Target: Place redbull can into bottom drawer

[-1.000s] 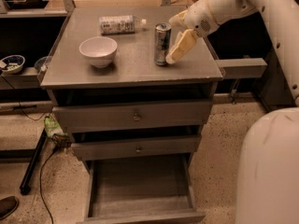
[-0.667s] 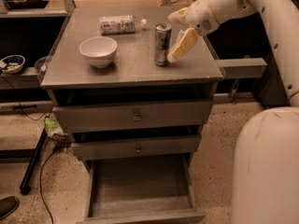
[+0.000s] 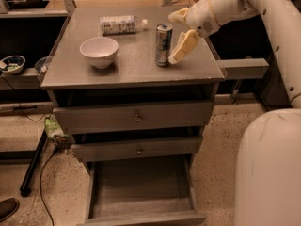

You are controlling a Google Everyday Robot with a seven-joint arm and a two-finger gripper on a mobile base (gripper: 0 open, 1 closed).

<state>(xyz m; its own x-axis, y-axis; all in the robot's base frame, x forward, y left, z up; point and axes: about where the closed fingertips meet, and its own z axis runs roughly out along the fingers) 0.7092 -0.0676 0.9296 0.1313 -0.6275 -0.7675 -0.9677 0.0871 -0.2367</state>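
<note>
Hovering beside upright redbull can, claw spread; bottom drawer out

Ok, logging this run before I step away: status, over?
Gripper open, just right of redbull can, not gripping. Can upright on cabinet top. Bottom drawer pulled out; bowl, bottle off to the left.

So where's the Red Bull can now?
In the camera view, the redbull can stands upright on the cabinet top, between the white bowl and the open gripper, which is close beside it.
</note>
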